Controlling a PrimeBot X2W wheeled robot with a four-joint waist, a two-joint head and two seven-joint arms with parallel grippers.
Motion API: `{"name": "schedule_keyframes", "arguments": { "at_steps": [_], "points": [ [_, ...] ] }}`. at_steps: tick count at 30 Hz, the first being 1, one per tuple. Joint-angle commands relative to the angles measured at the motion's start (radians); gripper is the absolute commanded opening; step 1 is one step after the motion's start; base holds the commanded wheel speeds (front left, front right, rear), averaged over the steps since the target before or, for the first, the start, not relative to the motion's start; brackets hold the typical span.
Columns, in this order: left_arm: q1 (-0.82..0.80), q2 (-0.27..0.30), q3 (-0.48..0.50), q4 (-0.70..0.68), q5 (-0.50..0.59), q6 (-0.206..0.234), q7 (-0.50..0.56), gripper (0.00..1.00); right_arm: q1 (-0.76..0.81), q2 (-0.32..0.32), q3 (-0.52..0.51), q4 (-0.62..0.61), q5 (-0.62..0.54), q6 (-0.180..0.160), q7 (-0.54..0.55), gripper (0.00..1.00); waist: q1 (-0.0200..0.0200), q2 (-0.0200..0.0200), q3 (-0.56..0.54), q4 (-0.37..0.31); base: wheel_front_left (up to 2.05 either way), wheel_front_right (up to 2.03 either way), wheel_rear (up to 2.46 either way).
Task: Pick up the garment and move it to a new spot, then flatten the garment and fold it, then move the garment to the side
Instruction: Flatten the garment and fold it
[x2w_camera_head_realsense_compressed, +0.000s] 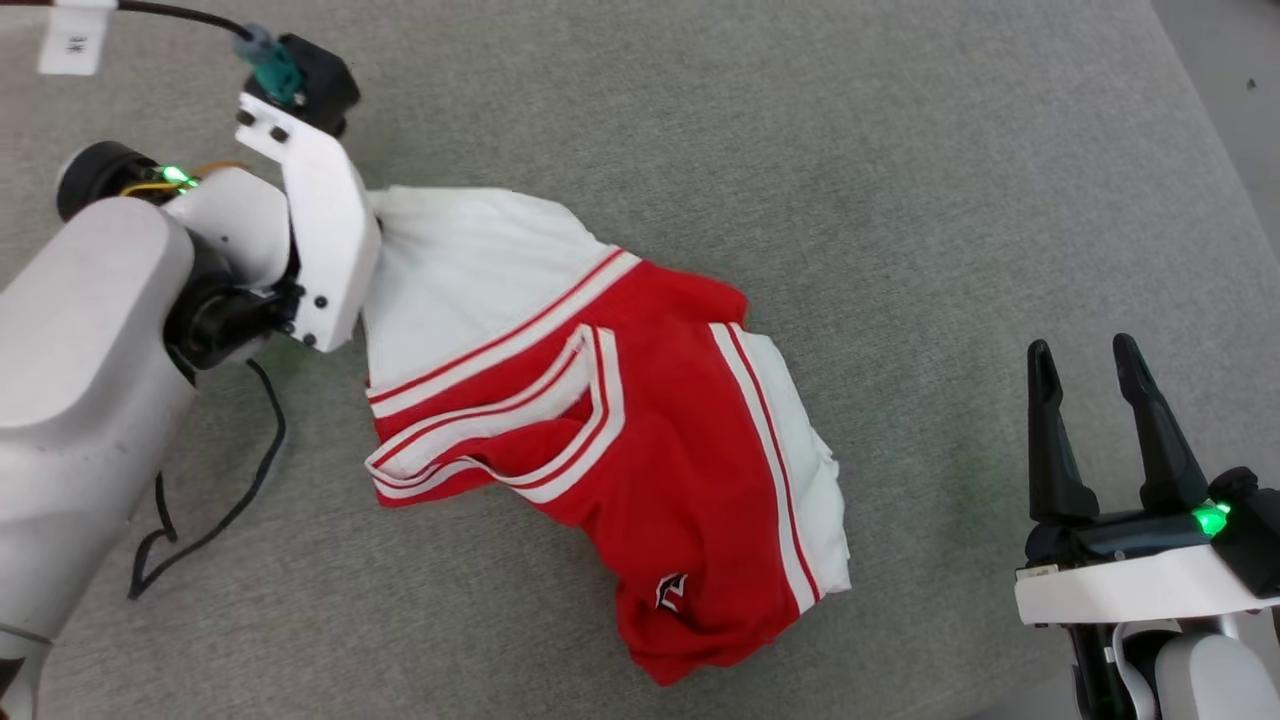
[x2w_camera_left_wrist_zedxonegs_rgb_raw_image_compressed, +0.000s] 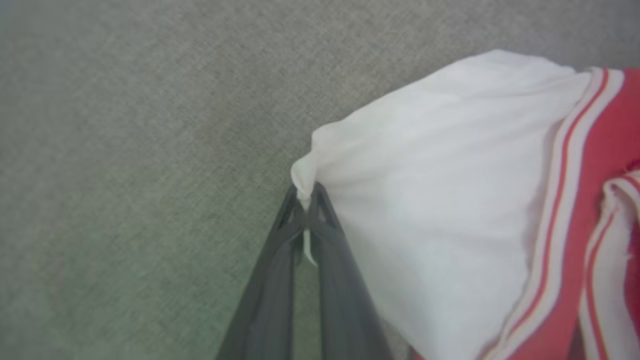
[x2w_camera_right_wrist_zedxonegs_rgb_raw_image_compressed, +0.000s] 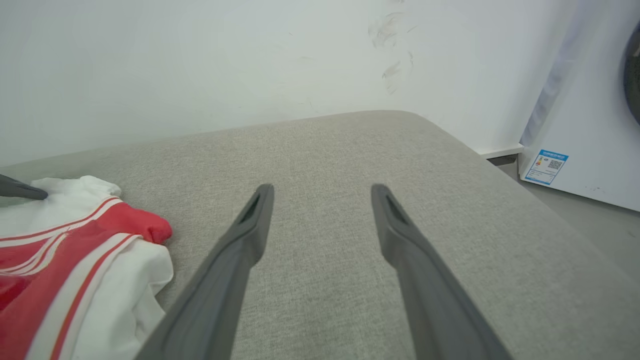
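Pinched tight between the two long dark fingers of the left gripper: a bunched corner of white sleeve, part of the red jersey-style garment with white short sleeves and red-and-white striped trim. A small tuft of white cloth poking past the fingertips, and a sliver more showing between the fingers lower down. From that corner, sleeve fabric fanning out in creases toward the striped band and the red body.

In the head view, rumpled and partly folded over on itself, near the middle of the grey woven cushion surface. One white sleeve up against the left arm's white wrist bracket, the other along the far side toward the right. A small black-and-white mark near the lower red edge. Thin black cable trailing in loops beside the left forearm.

At the lower right of that view, the right gripper: fingers spread apart, nothing between them, over bare cushion, well apart from the garment.

Beyond the cushion in the right wrist view, a pale wall and a white appliance with a small blue label.
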Motion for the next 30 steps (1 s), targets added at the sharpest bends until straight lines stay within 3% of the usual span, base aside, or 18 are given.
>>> {"name": "schedule_keyframes", "arguments": {
  "at_steps": [1,8,15,26,27,28,30],
  "points": [
    [-0.009,0.0,0.019,0.023,0.014,0.004,-0.056,0.0,-0.009,0.0,-0.004,0.001,-0.01,-0.001,-0.002,1.0,-0.0001,0.0,-0.026,0.029,0.0,0.0,0.0],
    [-0.035,-0.016,0.078,0.102,0.019,0.023,-0.222,0.0,0.006,0.0,-0.024,0.006,-0.055,-0.001,-0.002,1.0,-0.0001,0.0,-0.102,0.117,0.0,0.0,0.0],
    [0.011,0.025,0.131,0.15,-0.001,0.053,-0.313,0.0,0.027,0.0,-0.031,0.008,-0.078,-0.001,-0.002,1.0,-0.0001,0.0,-0.157,0.204,0.0,0.0,0.0],
    [0.224,0.063,0.145,0.164,-0.052,0.113,-0.359,0.0,0.056,0.0,-0.044,0.011,-0.11,-0.001,-0.002,1.0,-0.0001,0.0,-0.202,0.305,0.0,0.0,0.0],
    [0.247,0.061,0.138,0.16,-0.052,0.114,-0.363,0.35,0.056,0.0,-0.045,0.012,-0.113,-0.001,-0.002,1.0,-0.0001,0.0,-0.205,0.312,0.0,0.0,0.0],
    [0.272,0.055,0.135,0.158,-0.059,0.115,-0.367,1.0,0.056,0.0,-0.045,0.013,-0.115,-0.001,-0.002,1.0,-0.0001,0.0,-0.207,0.317,0.0,0.0,0.0],
    [0.308,0.043,0.138,0.143,-0.066,0.114,-0.404,1.0,0.057,0.0,-0.046,0.015,-0.115,-0.001,-0.002,1.0,-0.0001,0.0,-0.213,0.325,0.0,0.0,0.0]
  ]
}}
